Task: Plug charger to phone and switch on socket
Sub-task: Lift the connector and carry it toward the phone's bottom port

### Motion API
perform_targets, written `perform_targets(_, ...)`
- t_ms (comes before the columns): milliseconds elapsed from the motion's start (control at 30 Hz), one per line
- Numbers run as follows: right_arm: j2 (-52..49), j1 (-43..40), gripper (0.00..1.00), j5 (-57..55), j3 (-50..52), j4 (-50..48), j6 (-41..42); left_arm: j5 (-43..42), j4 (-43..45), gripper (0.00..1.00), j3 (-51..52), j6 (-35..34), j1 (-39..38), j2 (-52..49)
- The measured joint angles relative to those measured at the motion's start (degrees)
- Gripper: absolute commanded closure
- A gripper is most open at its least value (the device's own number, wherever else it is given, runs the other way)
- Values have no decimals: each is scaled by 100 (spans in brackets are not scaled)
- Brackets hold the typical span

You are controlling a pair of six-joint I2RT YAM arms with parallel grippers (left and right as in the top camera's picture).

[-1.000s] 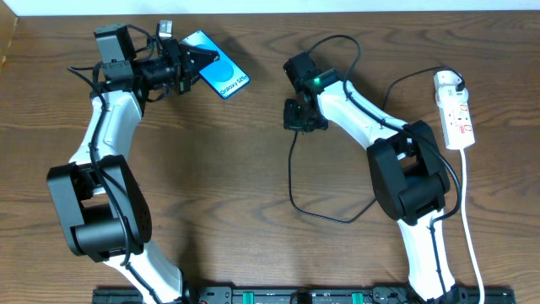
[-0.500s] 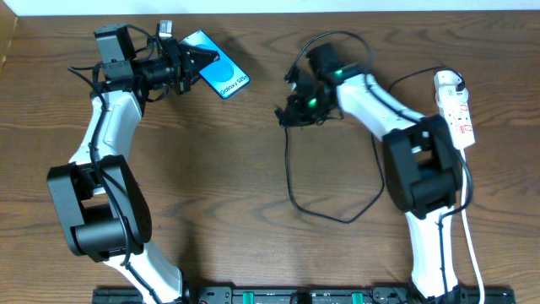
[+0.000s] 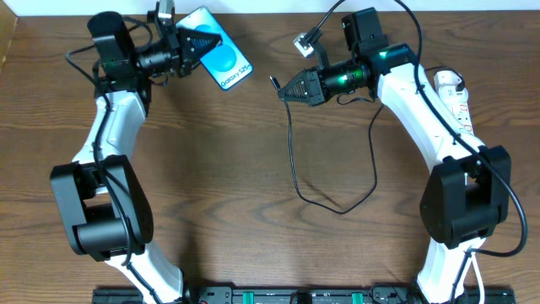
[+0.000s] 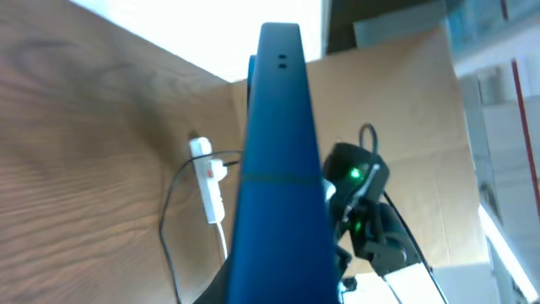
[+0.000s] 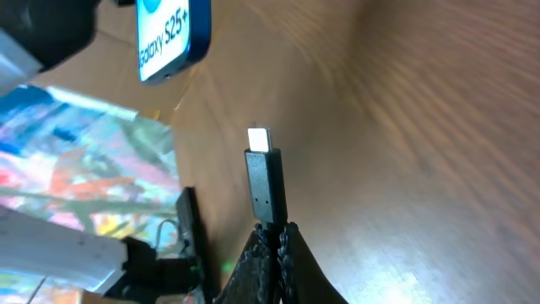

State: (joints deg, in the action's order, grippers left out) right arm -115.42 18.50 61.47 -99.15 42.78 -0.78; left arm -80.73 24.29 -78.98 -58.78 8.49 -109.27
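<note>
Left tool (image 3: 201,42) pinches the phone (image 3: 226,66), right tool (image 3: 283,91) pinches the charger (image 3: 291,160) tip, well apart; plugging and the socket (image 3: 450,87) switch remain.

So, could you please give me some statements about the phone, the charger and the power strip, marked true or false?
1. The left gripper is shut on the phone. True.
2. The charger is already plugged into the phone. False: its tip is held apart from the phone, with a clear gap between them.
3. The right gripper is shut on the charger, just behind its tip. True.
4. The power strip lies beside the left arm. False: it lies far to the right.
</note>
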Motion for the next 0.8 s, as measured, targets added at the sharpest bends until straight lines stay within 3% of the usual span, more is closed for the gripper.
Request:
perform_targets(100, 2, 15, 99, 125, 0, 28, -17, 4, 549, 93, 0, -529, -120, 0)
perform_targets(267, 7, 33, 99, 175, 0, -2, -35, 186, 597, 93, 0, -1049, -146, 0)
perform_targets(800, 31, 304, 99, 129, 0, -59, -101, 302, 597, 92, 0, -1327, -144, 0)
